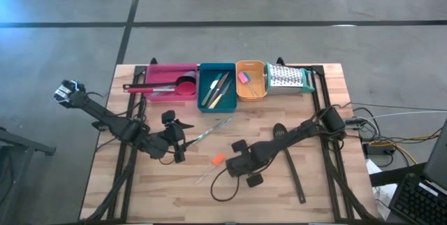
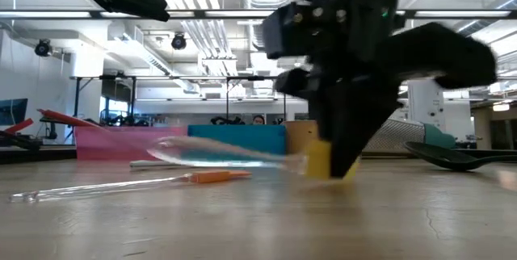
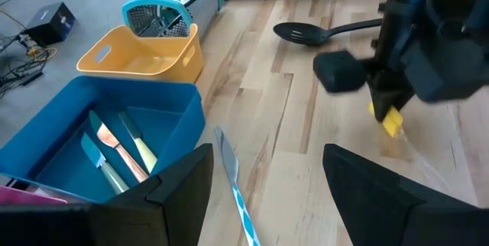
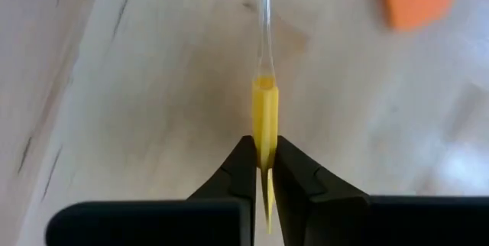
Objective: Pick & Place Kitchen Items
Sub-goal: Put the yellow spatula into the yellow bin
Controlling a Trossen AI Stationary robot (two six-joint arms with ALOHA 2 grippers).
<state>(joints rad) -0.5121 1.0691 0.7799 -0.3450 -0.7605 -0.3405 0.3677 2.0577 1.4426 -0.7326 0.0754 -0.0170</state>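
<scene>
Right gripper (image 4: 260, 166): fingers nearly closed, pinching the yellow head (image 4: 265, 116) of a clear-handled utensil (image 4: 266, 9), low over the wood.
Utensil axis: head between the fingertips, clear handle running straight on ahead of them.
Orange-headed utensil (image 1: 216, 160): lies flat just beside this gripper.
Room: bare boards of the table (image 1: 160, 190) around the gripper; the black slotted turner (image 1: 288, 161) lies behind its arm.
Left gripper (image 3: 260, 192): fingers spread wide, empty; a blue-handled knife (image 3: 233, 185) lies between them, pointing forward.
Beyond: teal tray (image 1: 217, 85), orange tray (image 1: 251, 80), grater (image 1: 289, 78) along the far edge.

Bright overhead light, perhaps motion-blurred
</scene>
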